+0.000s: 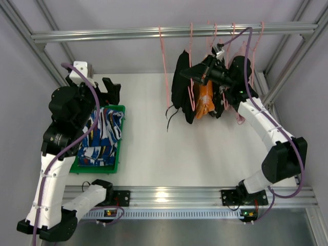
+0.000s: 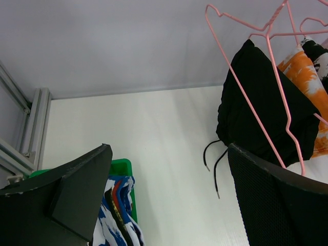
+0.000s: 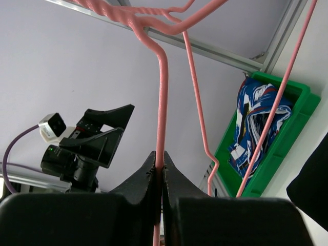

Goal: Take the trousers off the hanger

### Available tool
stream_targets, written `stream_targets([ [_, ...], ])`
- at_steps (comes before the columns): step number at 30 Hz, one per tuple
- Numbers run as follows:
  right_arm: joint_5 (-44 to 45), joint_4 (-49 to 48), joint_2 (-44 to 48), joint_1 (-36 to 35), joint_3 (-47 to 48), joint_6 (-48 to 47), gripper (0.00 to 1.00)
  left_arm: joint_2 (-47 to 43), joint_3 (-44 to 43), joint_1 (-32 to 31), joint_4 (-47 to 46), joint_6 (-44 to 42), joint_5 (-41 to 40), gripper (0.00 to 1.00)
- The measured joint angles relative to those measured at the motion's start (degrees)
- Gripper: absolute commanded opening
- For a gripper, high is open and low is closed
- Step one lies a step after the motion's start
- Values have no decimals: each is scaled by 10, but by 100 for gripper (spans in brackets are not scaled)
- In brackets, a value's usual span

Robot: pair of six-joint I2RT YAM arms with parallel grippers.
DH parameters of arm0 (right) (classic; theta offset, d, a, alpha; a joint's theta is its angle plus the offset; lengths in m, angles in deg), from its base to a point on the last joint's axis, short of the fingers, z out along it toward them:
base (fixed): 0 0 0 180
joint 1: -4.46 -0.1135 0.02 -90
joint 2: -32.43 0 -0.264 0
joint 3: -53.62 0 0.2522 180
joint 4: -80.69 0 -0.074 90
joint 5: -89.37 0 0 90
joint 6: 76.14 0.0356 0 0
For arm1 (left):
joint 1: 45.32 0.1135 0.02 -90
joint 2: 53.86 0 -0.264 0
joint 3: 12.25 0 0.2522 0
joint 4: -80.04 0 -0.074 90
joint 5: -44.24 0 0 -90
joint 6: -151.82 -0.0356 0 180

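Right end effector (image 3: 160,173) pinches wire hanger (image 3: 162,102).

arms (image 1: 48,179): white shells, black joints | cables (image 1: 247,61): purple | left pincer fingers (image 2: 77,200): matte black wedges

Bright, even, diffuse light in all three views. Top view: glare patch on front rail (image 1: 162,195), lower centre; only faint shadows on white table (image 1: 205,154). Wrist views: left fingers (image 2: 277,205) and right fingers (image 3: 138,200) dark, slightly soft along the bottom. Detail lost in black trousers (image 2: 256,118); pink hanger (image 3: 162,102) sharp.
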Motion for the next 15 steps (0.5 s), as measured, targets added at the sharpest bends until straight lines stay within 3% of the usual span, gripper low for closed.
stream_targets([
  [15,2,-35,16,2,1,20,0,0,8,0,-2,0,6,99],
])
